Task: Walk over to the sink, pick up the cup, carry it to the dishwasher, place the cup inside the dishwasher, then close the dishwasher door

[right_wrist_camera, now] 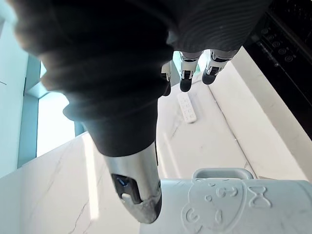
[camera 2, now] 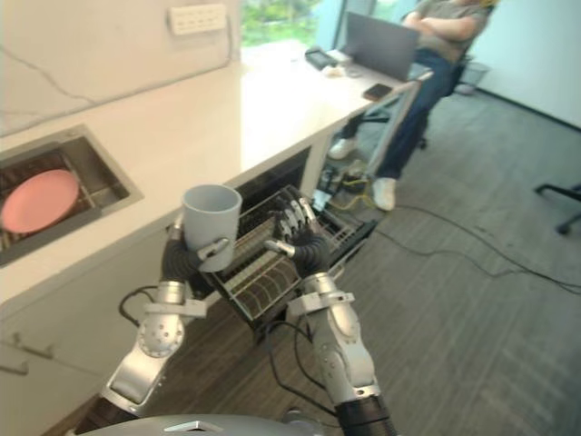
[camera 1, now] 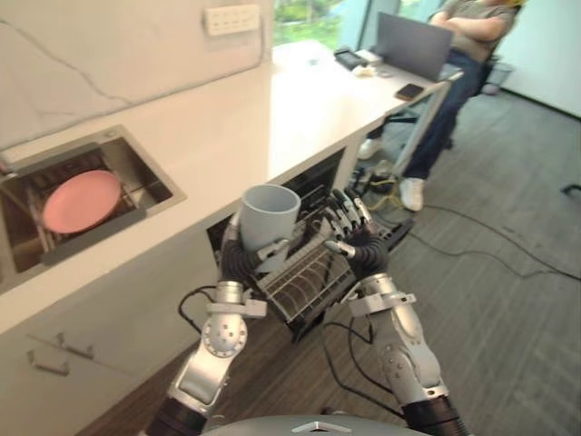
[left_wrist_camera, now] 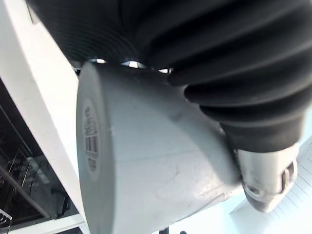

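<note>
A grey cup (camera 1: pixel 270 214) is held upright in my left hand (camera 1: pixel 243 257), whose fingers curl round its lower part; the cup's side (left_wrist_camera: pixel 146 180) shows close in the left wrist view. It hangs in front of the counter, above the pulled-out dishwasher rack (camera 1: pixel 309 277). My right hand (camera 1: pixel 352 238) is just right of the cup, over the rack, fingers straight and holding nothing. The cup (right_wrist_camera: pixel 234 204) also shows past the right hand's thumb in the right wrist view. The dishwasher (camera 2: pixel 272 186) sits open under the white counter.
A sink (camera 1: pixel 136 177) at the left holds a pink plate (camera 1: pixel 82 200). The white counter (camera 1: pixel 272 118) runs to the back, with a laptop (camera 1: pixel 413 44) and a phone (camera 1: pixel 408 91). A person (camera 1: pixel 454 82) sits at its far end. Cables lie on the carpet.
</note>
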Available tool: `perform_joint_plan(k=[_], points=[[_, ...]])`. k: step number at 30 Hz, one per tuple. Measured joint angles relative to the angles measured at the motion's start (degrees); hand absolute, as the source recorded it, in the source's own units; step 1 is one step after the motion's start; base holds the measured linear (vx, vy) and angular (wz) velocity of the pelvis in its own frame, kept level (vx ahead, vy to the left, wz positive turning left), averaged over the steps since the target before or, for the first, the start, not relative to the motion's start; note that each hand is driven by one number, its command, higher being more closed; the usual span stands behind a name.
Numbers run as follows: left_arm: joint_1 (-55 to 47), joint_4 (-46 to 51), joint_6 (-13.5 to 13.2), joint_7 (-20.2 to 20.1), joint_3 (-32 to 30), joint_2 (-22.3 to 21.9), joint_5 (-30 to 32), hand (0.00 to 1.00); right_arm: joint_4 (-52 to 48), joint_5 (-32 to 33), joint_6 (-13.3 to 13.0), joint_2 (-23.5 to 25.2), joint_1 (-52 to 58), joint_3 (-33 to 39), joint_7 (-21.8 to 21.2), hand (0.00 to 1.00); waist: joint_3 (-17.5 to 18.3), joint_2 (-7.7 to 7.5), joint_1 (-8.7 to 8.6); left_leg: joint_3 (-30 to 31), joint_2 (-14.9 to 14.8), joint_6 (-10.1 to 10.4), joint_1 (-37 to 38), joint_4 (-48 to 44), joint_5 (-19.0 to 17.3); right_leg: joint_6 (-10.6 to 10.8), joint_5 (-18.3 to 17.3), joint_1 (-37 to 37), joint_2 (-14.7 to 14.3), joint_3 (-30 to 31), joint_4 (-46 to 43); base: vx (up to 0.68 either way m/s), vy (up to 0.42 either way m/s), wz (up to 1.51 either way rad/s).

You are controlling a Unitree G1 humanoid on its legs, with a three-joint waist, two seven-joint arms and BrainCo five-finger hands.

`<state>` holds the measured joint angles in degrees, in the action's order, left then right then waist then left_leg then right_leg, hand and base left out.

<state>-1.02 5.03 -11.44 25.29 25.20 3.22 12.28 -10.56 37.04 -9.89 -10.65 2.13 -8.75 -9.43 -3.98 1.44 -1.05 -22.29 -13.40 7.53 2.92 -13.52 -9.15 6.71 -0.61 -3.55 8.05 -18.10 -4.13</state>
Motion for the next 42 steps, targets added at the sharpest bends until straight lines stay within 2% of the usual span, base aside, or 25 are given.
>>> perform_joint_plan(k=[3,5,8,11,17,20,35,36,42], points=[[1.72,0.00,-0.91,1.52,0.25,0.44,1.74,1.00,-0.59,2.04,-0.29,0.54,-0.06,0.10,0.10,0.00,-0.04,-0.24,0.53,0.39,1.72,-0.06,2.39,5.85,3.43,-0.10,-0.39,-1.06,0.36,-1.51,-0.02,-0.02,-0.043,0.44],[2.12,-0.21,-1.48,5.29,0.29,0.72,5.40,1.00,-3.52,2.03,-0.39,2.00,-0.03,-0.72,0.07,0.00,-0.06,-0.29,0.92,0.19,2.71,-0.28,3.26,8.62,5.16,-0.05,-0.42,-0.85,0.71,-1.33,0.31,-0.07,-0.014,0.04],[3.10,-3.08,-1.58,8.19,2.28,0.79,8.90,1.00,-4.71,2.17,-0.94,2.90,-0.03,-1.94,0.07,0.00,-0.10,-0.61,0.70,0.10,3.51,-0.55,4.33,10.66,6.46,0.02,0.46,-1.52,0.65,-1.24,1.37,-0.09,-0.009,-0.01],[3.76,-4.08,-1.56,9.38,4.46,0.73,11.64,1.00,-4.72,3.29,-0.93,3.36,-0.04,-3.29,0.14,0.00,0.20,-1.15,0.42,-0.39,4.17,-0.84,5.14,12.79,7.75,0.03,1.86,-1.71,0.56,-0.71,3.03,-0.08,0.006,-0.10],[5.74,-7.46,-1.72,9.80,6.23,0.73,16.17,1.00,-4.74,0.77,-0.90,3.66,0.02,-4.90,2.87,0.00,0.28,-1.27,0.04,-1.31,5.18,-1.26,6.45,15.01,9.00,0.24,3.83,-2.42,0.64,0.23,5.29,-0.04,0.004,-0.08],[5.81,-8.34,-1.70,10.82,6.49,0.73,16.22,1.00,-4.75,-1.41,-0.80,3.64,0.02,-6.26,4.87,0.00,0.29,-1.26,-0.26,-1.45,5.43,-1.29,6.73,15.79,9.52,0.23,4.16,-2.38,0.62,0.34,5.62,-0.01,0.001,-0.01],[5.81,-9.70,-1.07,13.38,8.63,1.01,17.34,1.00,-6.20,-7.74,4.15,2.92,0.01,-9.08,7.12,0.00,0.92,-1.64,-0.38,-2.91,5.98,-1.32,7.23,16.81,9.99,0.31,5.89,-2.38,0.49,1.73,7.81,-0.01,-0.003,-0.05],[5.81,-9.72,-1.07,13.48,8.68,1.09,17.34,1.00,-6.21,-7.75,4.22,2.92,0.01,-9.10,7.13,1.00,1.15,-1.76,-0.38,-2.93,5.99,-1.32,7.18,16.81,9.99,0.31,5.99,-2.39,0.48,1.74,7.97,0.00,0.000,0.00],[5.80,-10.27,-0.92,14.34,8.69,1.38,17.41,1.00,-6.47,-7.81,5.91,2.81,0.01,-9.25,7.38,1.00,1.75,-2.07,-0.43,-3.08,6.14,-1.34,7.00,16.83,9.99,0.39,6.47,-2.40,0.50,1.83,8.67,0.00,0.000,0.00]])
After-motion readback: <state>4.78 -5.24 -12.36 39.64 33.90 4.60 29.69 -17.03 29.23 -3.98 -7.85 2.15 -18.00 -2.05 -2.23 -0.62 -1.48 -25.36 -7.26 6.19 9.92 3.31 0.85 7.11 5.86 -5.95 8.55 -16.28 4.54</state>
